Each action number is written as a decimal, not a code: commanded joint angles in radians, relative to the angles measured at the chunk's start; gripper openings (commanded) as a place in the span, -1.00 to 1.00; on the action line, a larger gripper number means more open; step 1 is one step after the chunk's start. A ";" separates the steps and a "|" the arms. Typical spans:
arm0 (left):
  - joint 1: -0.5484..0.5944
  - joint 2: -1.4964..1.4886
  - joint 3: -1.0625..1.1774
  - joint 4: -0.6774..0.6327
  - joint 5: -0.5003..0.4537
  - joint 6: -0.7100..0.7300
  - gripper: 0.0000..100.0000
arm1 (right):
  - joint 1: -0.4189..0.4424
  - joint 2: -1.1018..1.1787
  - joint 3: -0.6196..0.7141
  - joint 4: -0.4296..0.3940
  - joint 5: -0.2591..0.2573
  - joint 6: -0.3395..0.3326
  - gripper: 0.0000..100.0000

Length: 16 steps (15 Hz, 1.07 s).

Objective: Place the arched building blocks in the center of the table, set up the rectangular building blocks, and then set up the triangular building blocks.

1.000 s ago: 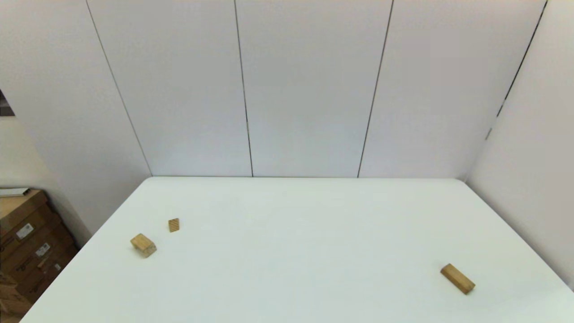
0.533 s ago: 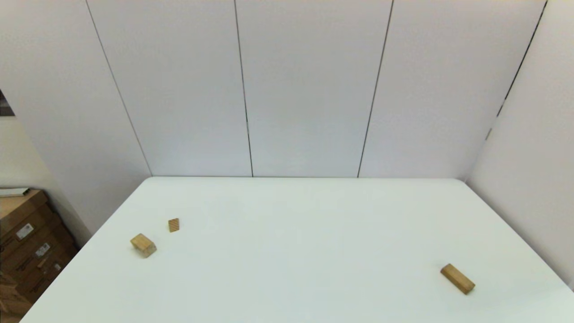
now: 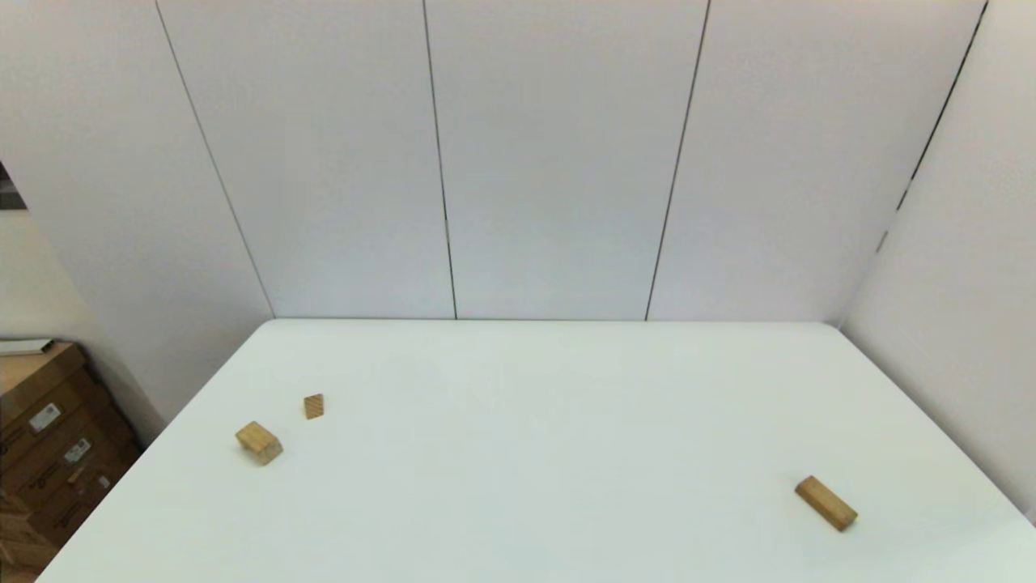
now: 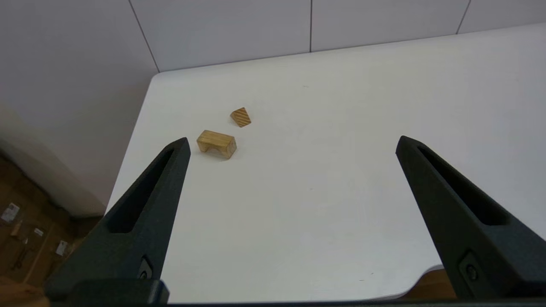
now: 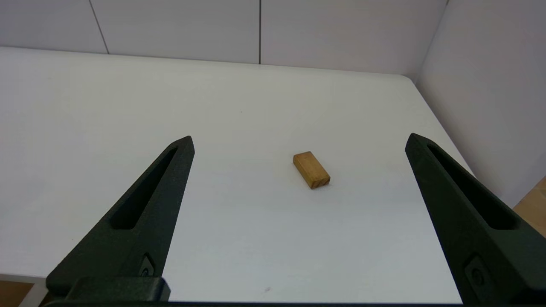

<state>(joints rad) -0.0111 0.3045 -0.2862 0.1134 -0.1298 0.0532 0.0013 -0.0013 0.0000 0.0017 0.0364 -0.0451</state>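
Observation:
The chunky arched block (image 3: 259, 442) (image 4: 216, 143) lies near the table's left edge, its hollow showing in the left wrist view. Just behind it sits the small striped triangular block (image 3: 314, 406) (image 4: 241, 117). The long tan rectangular block (image 3: 825, 503) (image 5: 311, 169) lies flat at the front right. My left gripper (image 4: 292, 143) is open, held back from the table's near edge with nothing between its fingers. My right gripper (image 5: 300, 141) is likewise open and empty, short of the rectangular block. Neither arm shows in the head view.
The white table (image 3: 534, 437) is walled by white panels behind and on the right. Stacked cardboard boxes (image 3: 48, 437) stand on the floor past the table's left edge.

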 commanded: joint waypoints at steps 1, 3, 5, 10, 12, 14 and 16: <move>0.062 0.630 -0.470 0.235 -0.027 -0.018 1.00 | 0.000 0.000 0.002 0.000 0.000 -0.001 1.00; 0.099 0.874 -0.654 0.348 -0.027 -0.019 1.00 | 0.000 0.000 0.002 0.000 0.000 -0.001 1.00; 0.115 1.079 -0.785 0.361 -0.007 -0.076 1.00 | 0.000 0.000 0.002 0.000 0.000 -0.001 1.00; 0.115 1.441 -0.929 0.368 0.191 -0.239 1.00 | 0.000 0.000 0.002 0.000 0.000 -0.001 1.00; 0.109 1.538 -0.978 0.368 0.202 -0.355 1.00 | 0.000 0.000 0.002 0.000 0.000 -0.001 1.00; 0.094 1.633 -1.044 0.368 0.202 -0.503 1.00 | 0.000 0.000 0.002 0.000 0.000 -0.001 1.00; 0.094 1.700 -1.051 0.367 0.205 -0.582 1.00 | 0.000 0.000 0.002 0.000 0.000 0.001 1.00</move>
<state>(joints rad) 0.0889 1.8536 -1.2983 0.4757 0.0677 -0.4068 0.0013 -0.0013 0.0000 0.0017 0.0364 -0.0455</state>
